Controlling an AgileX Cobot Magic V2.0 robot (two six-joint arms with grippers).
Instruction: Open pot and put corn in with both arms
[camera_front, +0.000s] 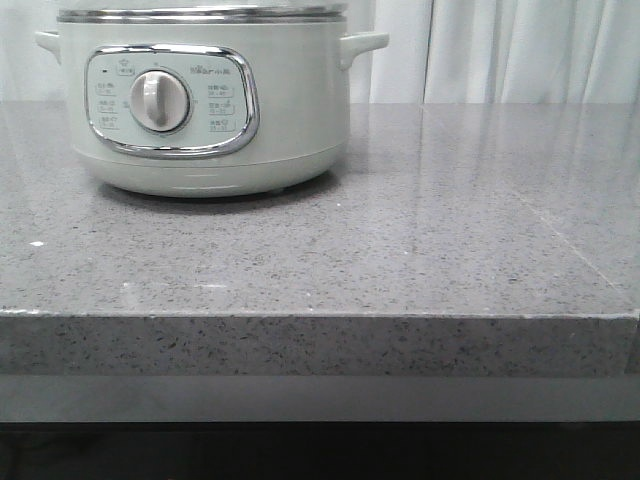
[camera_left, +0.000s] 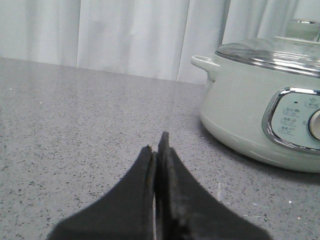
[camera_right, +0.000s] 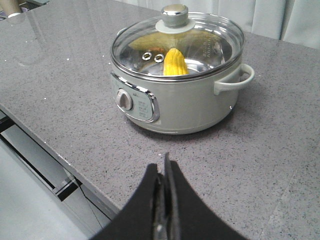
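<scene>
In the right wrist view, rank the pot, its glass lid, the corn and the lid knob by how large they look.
1. pot
2. glass lid, nearly as wide as the pot
3. corn, seen through the lid; part may be hidden
4. lid knob, only a little smaller than the visible corn

You are looking at a grey speckled stone tabletop (camera_front: 420, 250) with a thick, square front edge. The pot (camera_front: 205, 100) stands directly on it, lid on. It sits ahead of the right arm's jaws and well clear of them, and ahead and off to one side of the left arm's jaws.
</scene>
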